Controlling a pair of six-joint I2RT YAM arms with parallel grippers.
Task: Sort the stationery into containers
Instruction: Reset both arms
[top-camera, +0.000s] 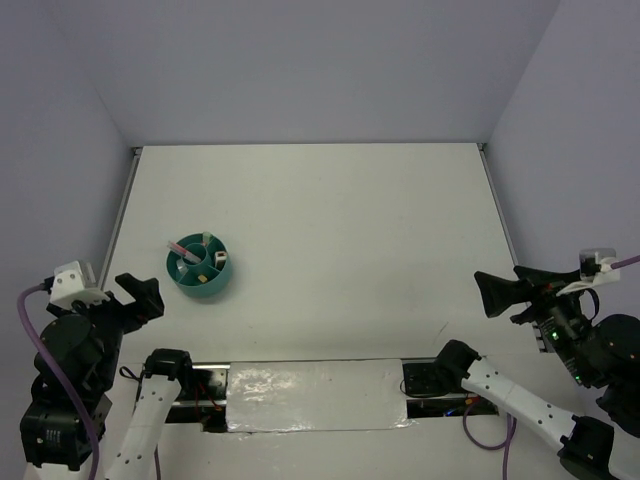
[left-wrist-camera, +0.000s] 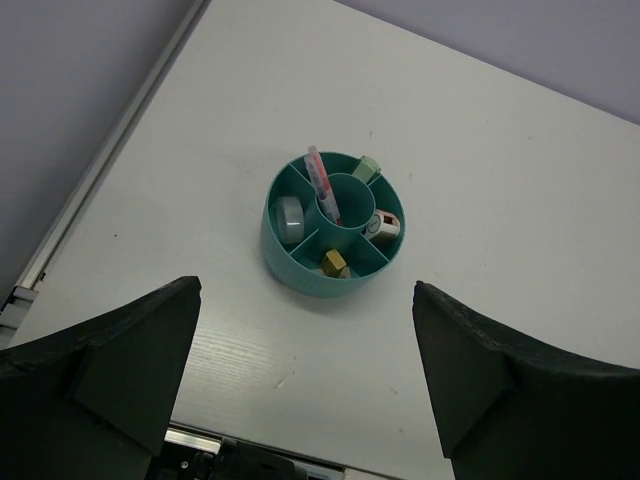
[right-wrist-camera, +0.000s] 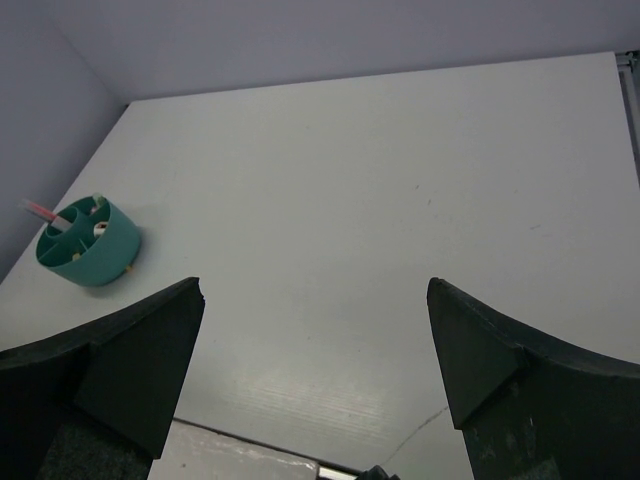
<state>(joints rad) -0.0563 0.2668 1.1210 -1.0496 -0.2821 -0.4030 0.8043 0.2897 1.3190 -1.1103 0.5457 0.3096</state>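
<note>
The round teal organizer (top-camera: 207, 289) stands on the left side of the table, with the stationery inside its compartments. In the left wrist view the organizer (left-wrist-camera: 300, 275) holds a pink pen (left-wrist-camera: 320, 185) leaning in the centre cup, a mint-green piece (left-wrist-camera: 367, 168), a grey roll (left-wrist-camera: 290, 219), a tan nub (left-wrist-camera: 335, 264) and a pink-white clip (left-wrist-camera: 381, 224). My left gripper (top-camera: 140, 296) is open and empty, raised near the organizer's near left side (left-wrist-camera: 306, 287). My right gripper (top-camera: 485, 293) is open and empty at the far right (right-wrist-camera: 315, 285). The organizer (right-wrist-camera: 100, 262) shows small at that view's left.
A white table (top-camera: 330, 220) with metal rails along its left and right edges sits between lilac walls. A shiny taped panel (top-camera: 315, 395) lies at the near edge between the arm bases.
</note>
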